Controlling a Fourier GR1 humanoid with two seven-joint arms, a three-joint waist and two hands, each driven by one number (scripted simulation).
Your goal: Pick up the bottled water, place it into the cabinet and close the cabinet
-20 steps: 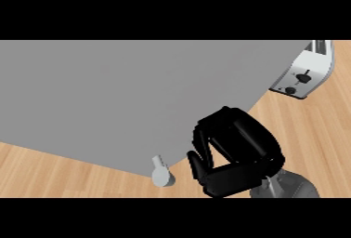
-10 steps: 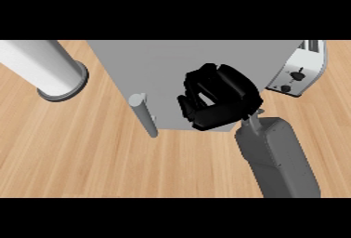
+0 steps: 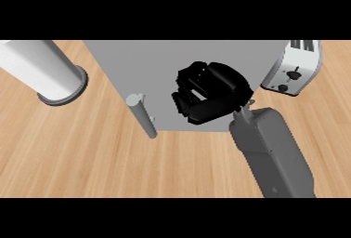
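From my station, the leftmost thing was a white cylinder (image 3: 42,69) standing on the wooden worktop (image 3: 89,158), its base ringed in grey. Just right of it the grey cabinet (image 3: 137,60) filled the upper middle of the view, with a grey bar handle (image 3: 142,115) along its left edge, reaching down over the wood. Over the cabinet's grey face hung the right hand (image 3: 209,93), black, fingers curled in on themselves; I could not make out anything held inside them. Its grey forearm (image 3: 270,148) ran down to the lower right. At the far right a white toaster (image 3: 293,69) stood on the worktop, just beside the cabinet's edge. I could not find the bottled water anywhere in the view.
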